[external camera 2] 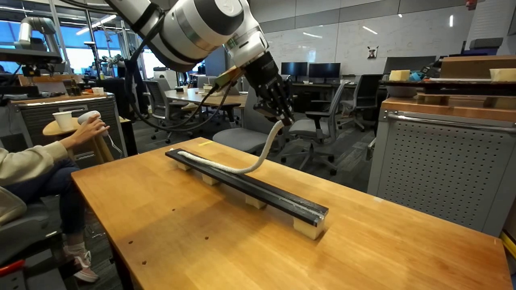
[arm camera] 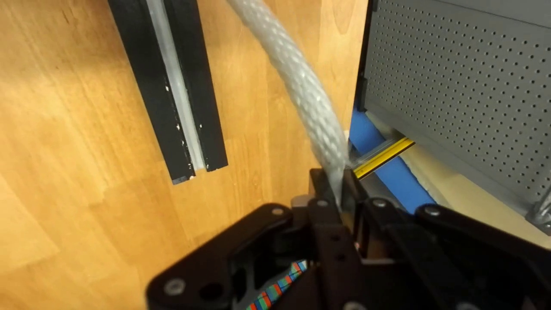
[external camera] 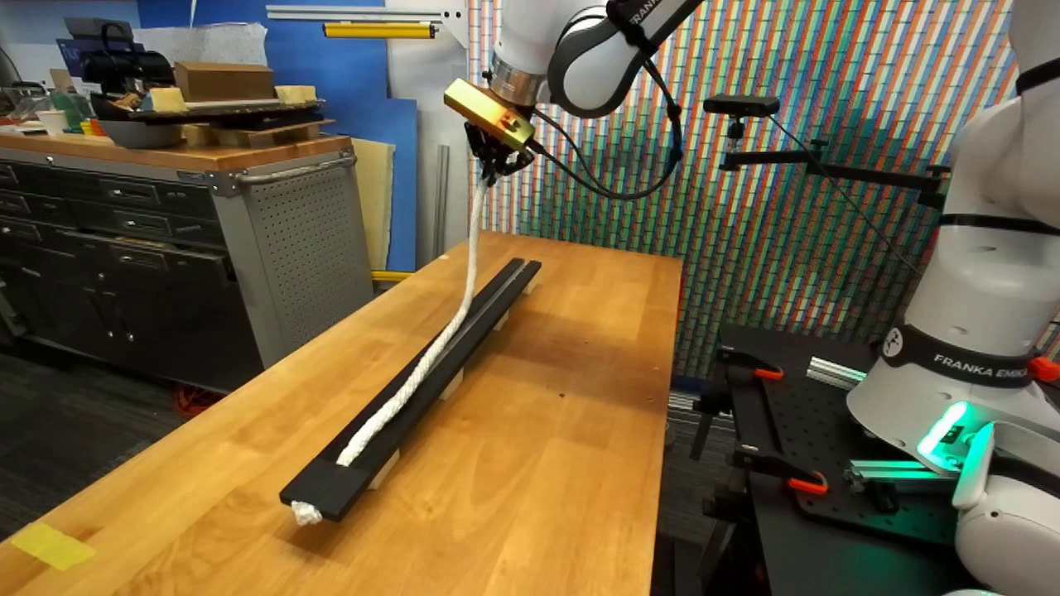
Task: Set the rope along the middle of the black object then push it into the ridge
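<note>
At far left of an exterior view, a seated person (external camera 2: 48,180) holds a white device (external camera 2: 85,116) near a paper cup (external camera 2: 63,120). Reaching in from the upper left, a robot arm (external camera 2: 197,30) extends over the wooden worktop (external camera 2: 383,249). Below it, the black bar (external camera 2: 246,184) slants from left of centre to lower right of centre, raised on wooden blocks (external camera 2: 309,228). The white rope (external camera 2: 240,170) lies lengthwise along the bar's left stretch; whether it sits inside the ridge (external camera 2: 300,206) or on top cannot be told. Near mid-frame the rope curves up off the bar to the claw (external camera 2: 287,119), which grips it at upper centre, well above the worktop. Right of centre, the ridge runs to the bar's end. A grey cabinet (external camera 2: 443,161) with a perforated side stands at right.
</note>
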Tool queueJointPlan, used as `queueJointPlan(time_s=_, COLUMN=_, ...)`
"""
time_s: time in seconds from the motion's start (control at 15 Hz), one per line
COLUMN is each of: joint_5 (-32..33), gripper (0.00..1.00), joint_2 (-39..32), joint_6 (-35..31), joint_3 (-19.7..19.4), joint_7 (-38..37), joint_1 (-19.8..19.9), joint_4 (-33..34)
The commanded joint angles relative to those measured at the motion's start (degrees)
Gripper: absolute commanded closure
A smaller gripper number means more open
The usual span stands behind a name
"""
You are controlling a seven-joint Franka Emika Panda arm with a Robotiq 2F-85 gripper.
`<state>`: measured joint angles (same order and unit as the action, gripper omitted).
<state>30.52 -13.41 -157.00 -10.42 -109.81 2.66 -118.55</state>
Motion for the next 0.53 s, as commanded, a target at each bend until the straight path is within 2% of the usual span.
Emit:
queueJointPlan(time_s=0.0, joint_5=1.39, gripper=0.97, joint_2=-0.48, joint_6=0.20, joint_3=-3.51, joint_7=-2.28, joint_1=-2.45, joint_4=-0.39)
queueJointPlan(time_s=0.47, joint_5=6.64, gripper=0.97, joint_2=0.62, joint_6=2.46, joint_3=-8.71, joint_7=-7.36, joint_1=-4.13, joint_4=-1.33)
